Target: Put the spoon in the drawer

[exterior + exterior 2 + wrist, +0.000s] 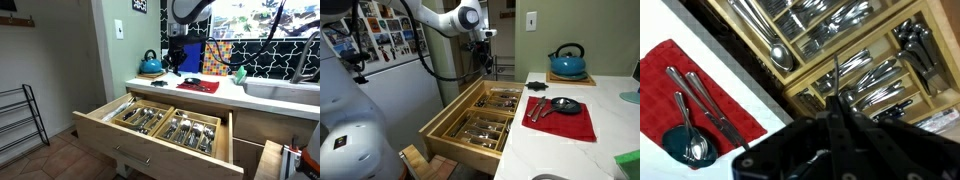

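The end effector (485, 64) hangs over the open drawer (460, 142), its fingers pinched onto the spoon (836, 80). The spoon is held upright, apparently to drop into a cutlery compartment, well clear of the red mat (570, 124) on the table (610, 100).

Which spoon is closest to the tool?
The slim spoon pinched in the tool, above the open drawer. The others lie in the drawer's compartments or on the red mat.

Soft daylight, slightly blurry frames
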Controlling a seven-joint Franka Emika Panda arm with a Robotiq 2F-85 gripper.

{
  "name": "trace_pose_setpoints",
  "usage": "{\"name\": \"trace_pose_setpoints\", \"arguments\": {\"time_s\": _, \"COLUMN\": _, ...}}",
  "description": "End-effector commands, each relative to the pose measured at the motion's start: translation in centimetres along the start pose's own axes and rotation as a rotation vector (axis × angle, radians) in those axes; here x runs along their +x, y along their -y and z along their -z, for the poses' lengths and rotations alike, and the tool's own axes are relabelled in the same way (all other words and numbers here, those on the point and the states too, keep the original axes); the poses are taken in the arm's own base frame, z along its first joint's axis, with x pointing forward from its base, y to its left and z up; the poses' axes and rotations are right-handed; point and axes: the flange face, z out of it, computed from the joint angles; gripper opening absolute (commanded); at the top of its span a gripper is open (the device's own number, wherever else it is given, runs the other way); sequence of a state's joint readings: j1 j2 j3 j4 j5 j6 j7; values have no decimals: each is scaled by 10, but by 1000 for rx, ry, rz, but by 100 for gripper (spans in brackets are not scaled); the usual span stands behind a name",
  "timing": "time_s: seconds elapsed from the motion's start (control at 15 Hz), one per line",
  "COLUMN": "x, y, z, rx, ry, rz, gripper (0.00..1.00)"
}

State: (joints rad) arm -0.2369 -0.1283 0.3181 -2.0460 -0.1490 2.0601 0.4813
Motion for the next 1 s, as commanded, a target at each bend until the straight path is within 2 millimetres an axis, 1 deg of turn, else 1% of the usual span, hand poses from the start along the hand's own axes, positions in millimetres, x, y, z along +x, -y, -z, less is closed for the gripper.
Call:
{"name": "trace_pose_setpoints", "arguments": {"time_s": 0.0, "x": 0, "y": 15, "z": -4, "rx": -3, "ry": -8, "rz": -13, "gripper": 3}}
{"name": "trace_pose_setpoints", "arguments": {"time_s": 0.07, "x": 1, "y": 29, "z": -9, "rx": -4, "ry": -11, "rz": -18, "gripper": 3}}
{"name": "trace_pose_setpoints", "arguments": {"time_s": 0.13, "x": 1, "y": 38, "z": -14, "rx": -3, "ry": -7, "rz": -18, "gripper": 3}}
{"name": "trace_pose_setpoints", "arguments": {"time_s": 0.2, "x": 3, "y": 41, "z": -17, "rx": -3, "ry": -4, "rz": -19, "gripper": 3}}
{"name": "trace_pose_setpoints", "arguments": {"time_s": 0.53, "x": 10, "y": 36, "z": -17, "rx": -1, "ry": -6, "rz": -31, "gripper": 3}}
{"name": "trace_pose_setpoints", "arguments": {"time_s": 0.6, "x": 13, "y": 38, "z": -21, "rx": -6, "ry": 14, "rz": -39, "gripper": 1}}
{"name": "trace_pose_setpoints", "arguments": {"time_s": 0.8, "x": 18, "y": 51, "z": -42, "rx": -53, "ry": 64, "rz": -127, "gripper": 1}}
{"name": "trace_pose_setpoints", "arguments": {"time_s": 0.93, "x": 21, "y": 64, "z": -64, "rx": -97, "ry": 96, "rz": -199, "gripper": 1}}
